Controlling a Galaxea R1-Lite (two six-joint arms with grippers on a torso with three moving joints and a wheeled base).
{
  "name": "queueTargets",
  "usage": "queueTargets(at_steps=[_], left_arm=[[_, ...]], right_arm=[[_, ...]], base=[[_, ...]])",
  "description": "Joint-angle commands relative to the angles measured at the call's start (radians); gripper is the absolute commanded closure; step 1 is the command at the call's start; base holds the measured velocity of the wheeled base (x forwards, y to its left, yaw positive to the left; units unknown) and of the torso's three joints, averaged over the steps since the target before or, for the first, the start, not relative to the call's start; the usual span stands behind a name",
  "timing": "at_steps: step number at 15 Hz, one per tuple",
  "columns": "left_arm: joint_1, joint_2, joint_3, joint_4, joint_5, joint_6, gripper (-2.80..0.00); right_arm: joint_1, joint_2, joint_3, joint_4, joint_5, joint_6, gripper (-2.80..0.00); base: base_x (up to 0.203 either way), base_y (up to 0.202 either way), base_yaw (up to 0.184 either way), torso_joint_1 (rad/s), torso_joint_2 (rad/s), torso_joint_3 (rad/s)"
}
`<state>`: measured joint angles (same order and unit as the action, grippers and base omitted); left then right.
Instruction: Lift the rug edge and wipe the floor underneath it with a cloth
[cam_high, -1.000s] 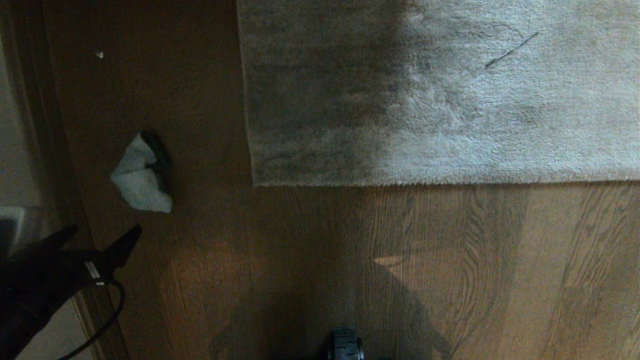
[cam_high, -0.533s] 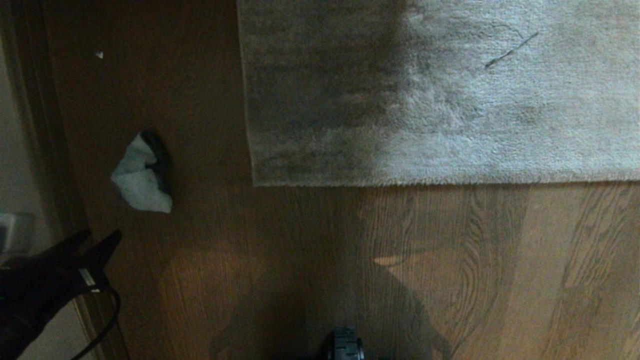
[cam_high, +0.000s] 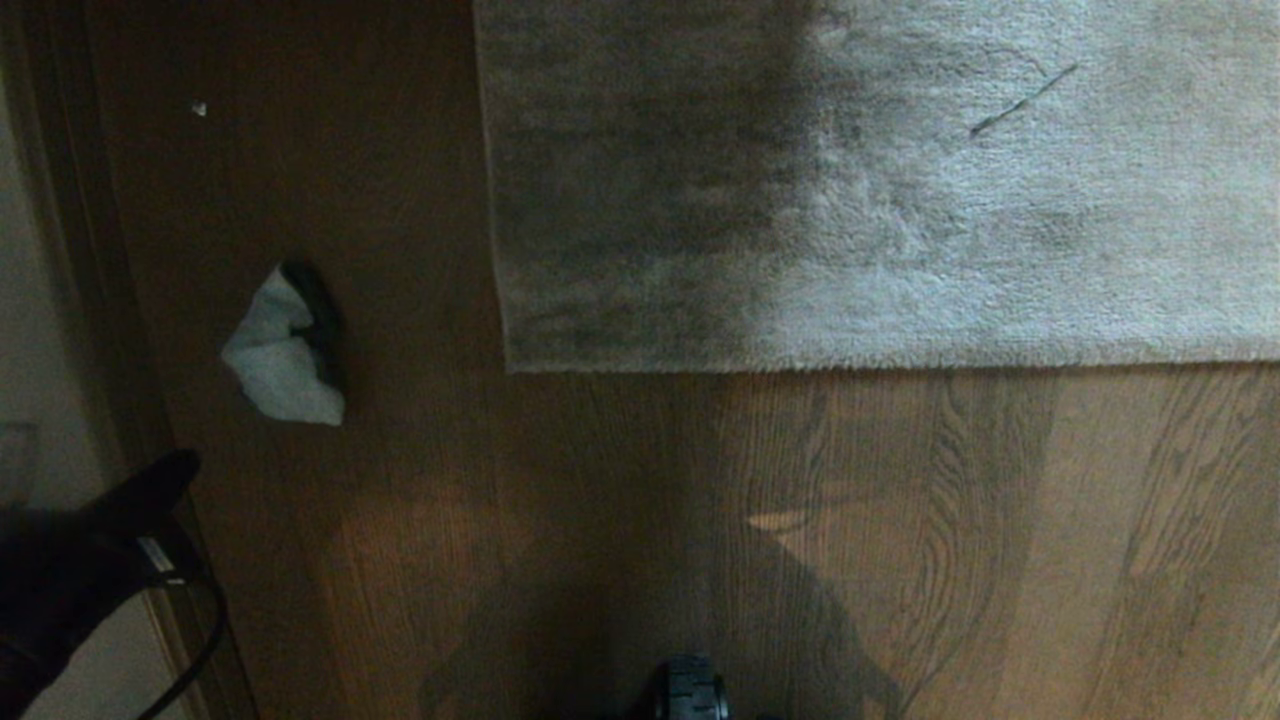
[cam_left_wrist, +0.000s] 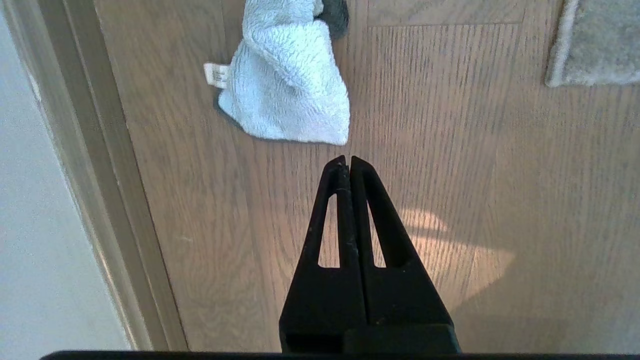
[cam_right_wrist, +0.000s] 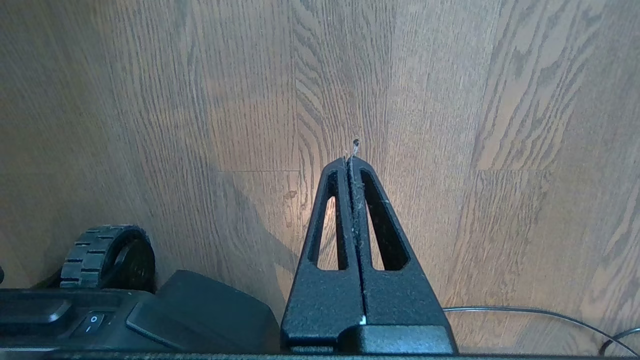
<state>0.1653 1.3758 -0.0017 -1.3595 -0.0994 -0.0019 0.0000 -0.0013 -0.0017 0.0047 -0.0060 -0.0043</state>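
The opening step is in hand: the cloth is not yet picked up and the rug is lying flat, so nothing of the wiping has begun.

Nearest, the right gripper (cam_right_wrist: 351, 159) is hanging parked beside the robot's base (cam_right_wrist: 200, 310), its two black wedge-shaped fingers pressed together on nothing, a wisp of lint clinging at the tips. A ribbed black wheel (cam_right_wrist: 107, 255) is showing beside it.

At the near left, the left gripper (cam_left_wrist: 346, 160) is pointing across the floor (cam_high: 900, 540) toward the cloth (cam_left_wrist: 287, 80), its fingers pinched tight with nothing between them and its tips just short of the cloth's near corner. By my judgement, the next move calls for spreading those fingers, reaching on over the bunched part and closing on a thick fold.

The floor is smooth brown plank with swirling grain, bordered on the left by a pale skirting board (cam_left_wrist: 100, 175).

The cloth is sitting crumpled in a soft peak, pale blue-grey looped microfibre with a small white tag (cam_left_wrist: 216, 76); it should compress easily.

Farther off and to the right, well apart from the cloth, the rug edge (cam_high: 800, 366) is running straight to a square corner, its pile short, dense and grey-beige.
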Motion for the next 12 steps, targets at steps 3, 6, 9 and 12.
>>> queueTargets(at_steps=[3, 6, 9, 12], left_arm=[[-0.004, -0.146, 0.0, 0.11, -0.002, -0.016, 0.0], [-0.011, -0.306, 0.0, 0.274, -0.011, -0.021, 0.0], [-0.055, -0.508, 0.0, 0.531, -0.019, -0.031, 0.0], [-0.104, -0.648, 0.001, 0.802, -0.02, -0.04, 0.0]], right_arm=[[0.0, 0.001, 0.0, 0.0, 0.0, 0.0, 0.0], [0.0, 0.001, 0.0, 0.001, 0.0, 0.0, 0.0], [0.001, 0.001, 0.0, 0.0, 0.0, 0.0, 0.0], [0.0, 0.001, 0.0, 0.001, 0.0, 0.0, 0.0]], base=[[0.0, 0.0, 0.0, 0.0, 0.0, 0.0], [0.0, 0.0, 0.0, 0.0, 0.0, 0.0], [0.0, 0.0, 0.0, 0.0, 0.0, 0.0], [0.0, 0.0, 0.0, 0.0, 0.0, 0.0]])
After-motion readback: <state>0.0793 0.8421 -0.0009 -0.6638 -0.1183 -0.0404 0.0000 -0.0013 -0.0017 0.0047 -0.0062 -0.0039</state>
